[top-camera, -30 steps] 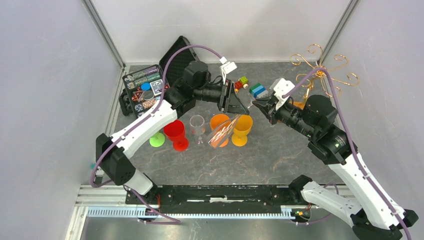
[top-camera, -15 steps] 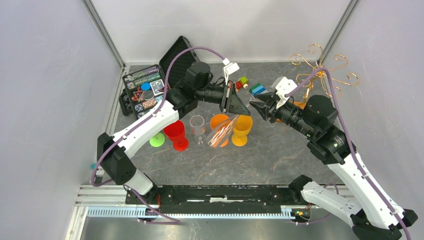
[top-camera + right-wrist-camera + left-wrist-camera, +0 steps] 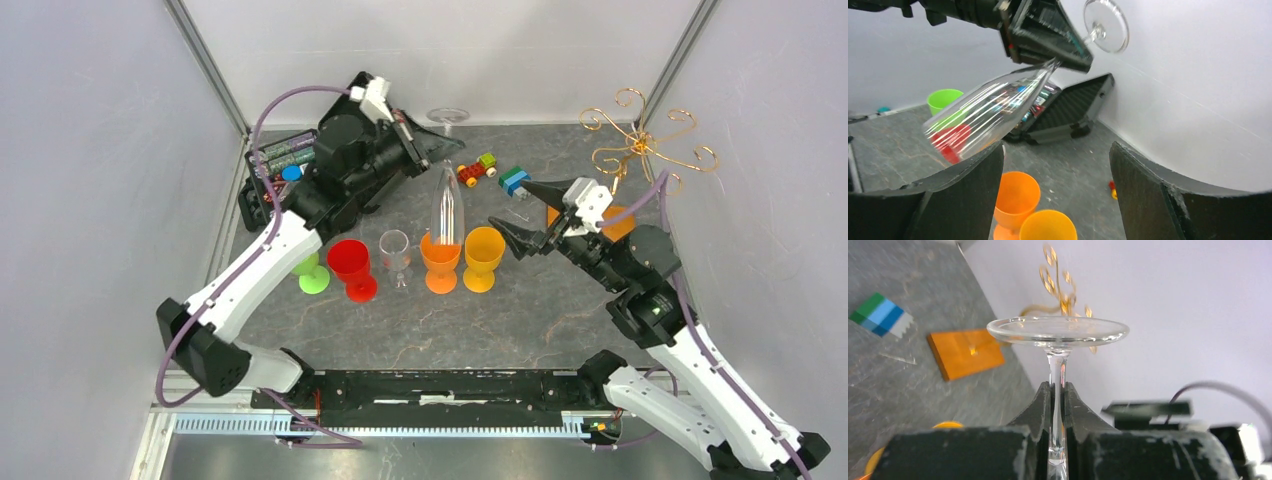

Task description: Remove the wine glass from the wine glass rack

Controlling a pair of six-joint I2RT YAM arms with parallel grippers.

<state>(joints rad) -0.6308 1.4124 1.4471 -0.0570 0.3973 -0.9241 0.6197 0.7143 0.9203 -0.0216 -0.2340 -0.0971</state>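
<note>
- The left gripper [image 3: 445,148] is pinching the wine glass [image 3: 446,205] by its stem, well apart from the rack [image 3: 640,145], which is standing in the far right corner.
- The glass is hanging clear of the rack, foot up toward the back wall and bowl pointing down over the orange cup [image 3: 440,258].
- The right gripper [image 3: 510,205] is hovering spread wide beside the yellow cup [image 3: 483,255], gripping nothing and not touching the glass.
- The left wrist view is showing what the top view is hiding: the stem [image 3: 1057,390] pressed between the two black fingers [image 3: 1040,405], with the round foot [image 3: 1058,331] just beyond their tips and the gold rack [image 3: 1060,287] behind it.
- The right wrist view is giving the side-on look: the bowl [image 3: 988,117] slanting down from the left gripper [image 3: 1063,55], above the cups, with the open black case [image 3: 1068,112] behind.
</note>
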